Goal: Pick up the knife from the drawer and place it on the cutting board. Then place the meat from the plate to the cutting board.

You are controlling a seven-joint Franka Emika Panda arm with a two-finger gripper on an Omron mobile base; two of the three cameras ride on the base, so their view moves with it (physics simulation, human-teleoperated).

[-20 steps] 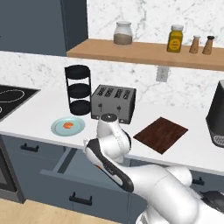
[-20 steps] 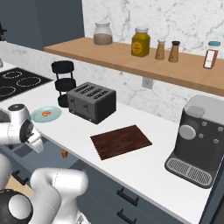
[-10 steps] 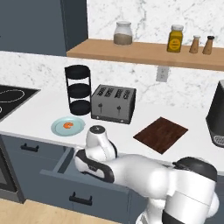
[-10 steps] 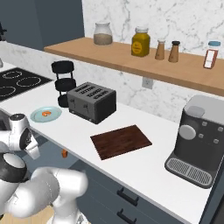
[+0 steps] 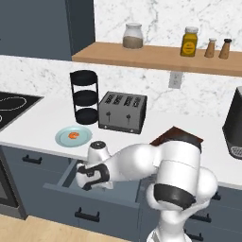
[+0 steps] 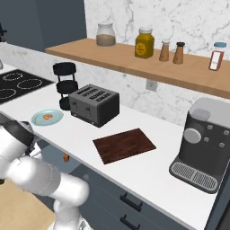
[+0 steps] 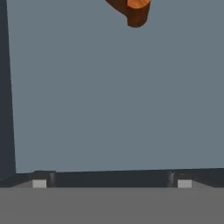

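At the far left of the counter lies a black glass cooktop (image 5: 12, 106). Next comes the round, flat, pale blue-green plate (image 5: 73, 136) with the small orange-red curl of meat (image 5: 73, 135) on it, and behind it a black three-tier round rack (image 5: 85, 96). Below the plate the shallow blue-grey drawer (image 5: 71, 184) stands pulled out, the white arm bent down into it. The gripper (image 7: 111, 183) hangs over the drawer's smooth grey floor; its two dark tips stand wide apart with nothing between them. The knife (image 7: 133, 9) lies ahead of them, only its orange-brown handle end visible. Further right are a boxy metal toaster (image 5: 122, 112), the flat dark reddish-brown wooden cutting board (image 6: 124, 145) and a grey coffee machine (image 6: 202, 143).
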